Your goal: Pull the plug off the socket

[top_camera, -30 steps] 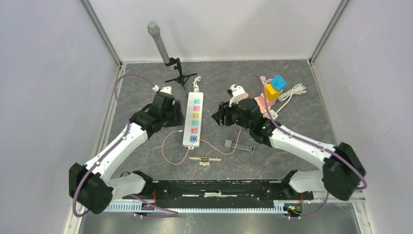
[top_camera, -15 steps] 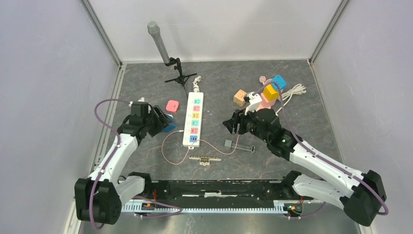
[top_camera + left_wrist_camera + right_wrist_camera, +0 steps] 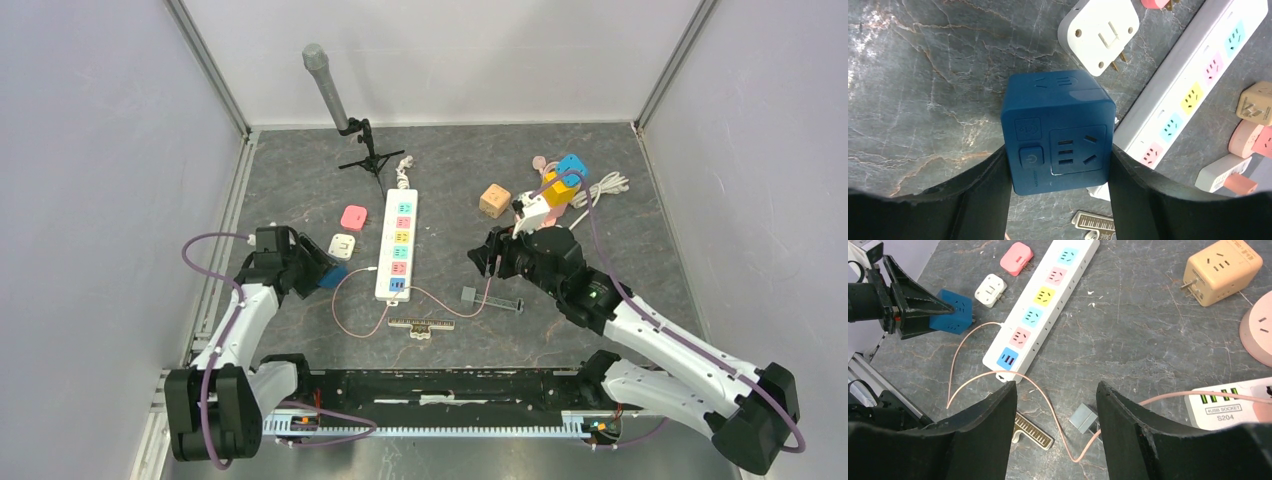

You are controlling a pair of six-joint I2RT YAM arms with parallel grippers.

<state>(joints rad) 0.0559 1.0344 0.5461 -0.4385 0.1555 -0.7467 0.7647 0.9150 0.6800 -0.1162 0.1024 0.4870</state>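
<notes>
My left gripper (image 3: 318, 272) is shut on a dark blue cube socket (image 3: 334, 276), with a finger on each side of it in the left wrist view (image 3: 1058, 132). A white plug (image 3: 343, 245) lies loose on the table just beyond the cube, prongs sideways, apart from it (image 3: 1099, 35). My right gripper (image 3: 488, 255) is open and empty over the table right of the white power strip (image 3: 397, 245). In the right wrist view, a pink cable, a grey block and part of a comb-shaped piece show between its fingers (image 3: 1056, 385).
A pink plug (image 3: 353, 216) lies left of the strip. A tan cube (image 3: 493, 200), a yellow cube (image 3: 558, 187), a light blue cube (image 3: 572, 166) and white cords sit at the back right. A microphone stand (image 3: 335, 100) stands at the back. A grey block (image 3: 468, 295) and a comb-shaped piece (image 3: 421, 325) lie near the front.
My left arm has drawn back to the near left with the blue cube in its grip, and the white plug now lies bare on the table. My right arm has pulled back from the strip.
</notes>
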